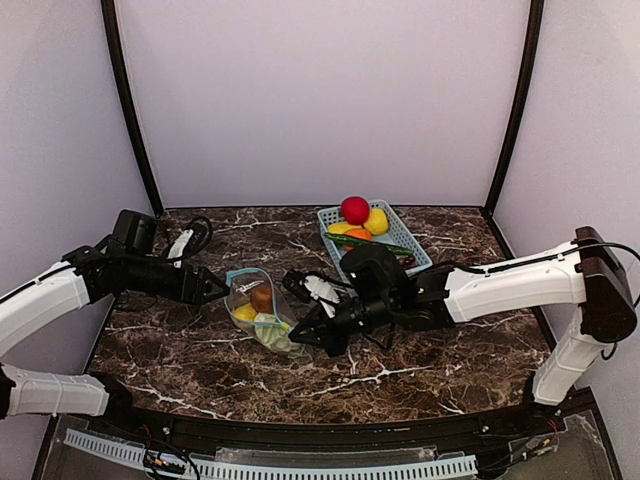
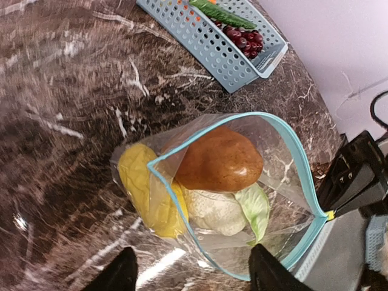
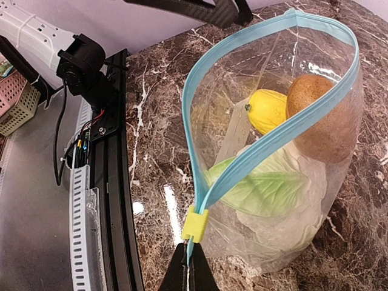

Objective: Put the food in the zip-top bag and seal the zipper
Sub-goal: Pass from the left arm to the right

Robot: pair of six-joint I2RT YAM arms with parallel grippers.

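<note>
Bag [image 3: 273, 242]: gaping, food [image 2: 215, 212] inside.
Right gripper [image 3: 188, 270]: pinching zipper [image 3: 193, 121] end.
Left gripper [image 2: 193, 270]: spread, empty, bag just ahead.
Risk: unsupported bag tips, spills.

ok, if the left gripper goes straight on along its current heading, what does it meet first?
The zip-top bag, most likely its zipper rim: it lies directly ahead of the left gripper, whose jaws are open. Nothing shows in between, though depth is unclear.

A: What are you losing?
B: I'm watching the basket [image 2: 206, 45] running off the left wrist view's top edge; the tabletop [image 2: 48, 121] is blurring at left.
A: The cauliflower [image 2: 212, 212]?
B: I'm seeing it hiding partly behind the brown piece [image 2: 218, 160].
</note>
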